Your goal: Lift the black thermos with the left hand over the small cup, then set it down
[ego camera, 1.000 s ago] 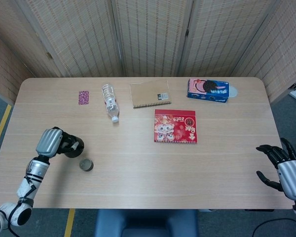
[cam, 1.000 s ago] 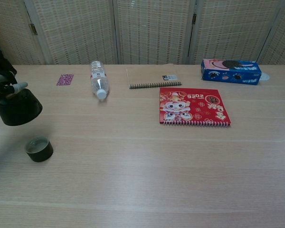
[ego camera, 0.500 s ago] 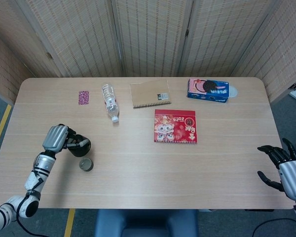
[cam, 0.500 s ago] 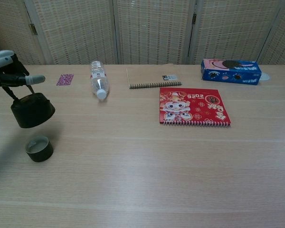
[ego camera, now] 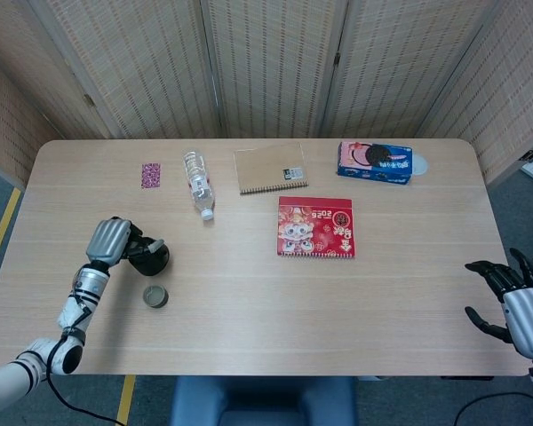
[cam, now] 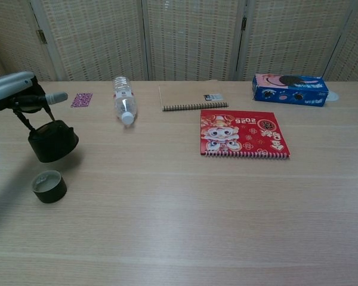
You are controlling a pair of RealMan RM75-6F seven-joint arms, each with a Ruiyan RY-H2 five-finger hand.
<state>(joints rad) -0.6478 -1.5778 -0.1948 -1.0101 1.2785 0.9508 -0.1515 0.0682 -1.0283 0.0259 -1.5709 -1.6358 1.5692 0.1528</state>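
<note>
Right hand (ego camera: 522, 306) is held spread and idle by the worktop's (ego camera: 409, 293) right edge. Small cup (cam: 49, 186) sits nearest. Black thermos (cam: 53, 140) is gripped aloft by left hand (ego camera: 109, 240), just behind the cup. Next: centring over the cup, then lowering.

Silver-backed left hand (ego camera: 111, 240), black fingers; right hand (ego camera: 518, 300) alike.

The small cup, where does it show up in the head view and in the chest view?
Head view: small cup at lower left, just below the black thermos.
Chest view: small cup at left, below the thermos.
Shared landmark: the lying water bottle.
</note>
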